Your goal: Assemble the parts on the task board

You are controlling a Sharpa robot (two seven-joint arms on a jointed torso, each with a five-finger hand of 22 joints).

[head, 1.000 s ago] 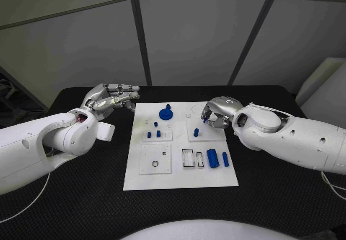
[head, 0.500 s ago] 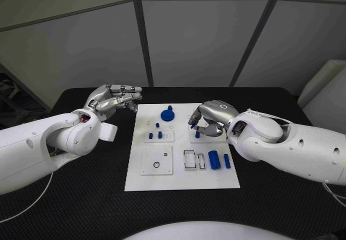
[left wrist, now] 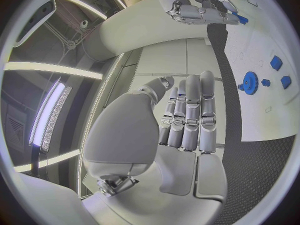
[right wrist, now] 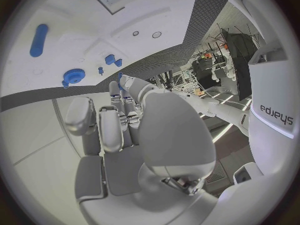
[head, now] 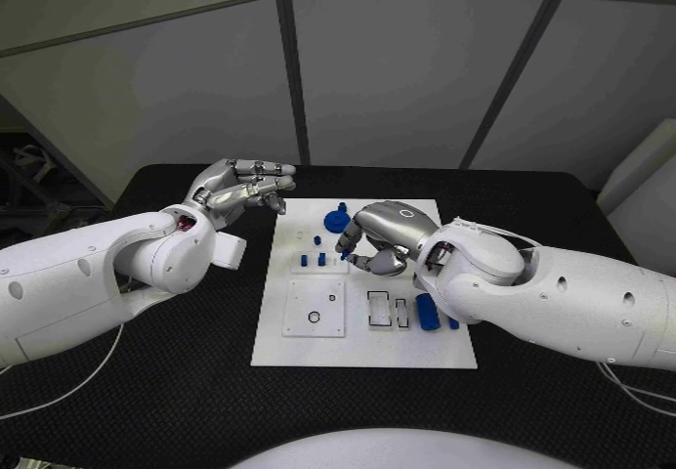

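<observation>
The white task board [head: 366,347] lies in the middle of the black table. At its far end stands a blue gear [head: 338,220], with two small blue pieces [head: 313,260] in a plate nearer me. A thick blue cylinder [head: 427,311] lies at the board's right. My right hand [head: 378,236] hovers over the board's middle and pinches a small blue peg [head: 347,256] at its fingertips. The right wrist view has the gear [right wrist: 73,76] and an upright blue peg beyond the hand [right wrist: 125,120]. My left hand [head: 248,186] is raised off the board's far left corner, holding nothing; its fingers [left wrist: 190,110] lie straight.
A square plate with a ring hole [head: 316,311] and rectangular slots [head: 383,309] sit on the board's near half. Black table [head: 169,381] surrounds the board. The left wrist view catches the right hand [left wrist: 197,5] over the board [left wrist: 275,100].
My right hand has moved left across the board, from the right-hand small plate toward the middle, with a blue peg at its fingertips. The left hand has stayed in place.
</observation>
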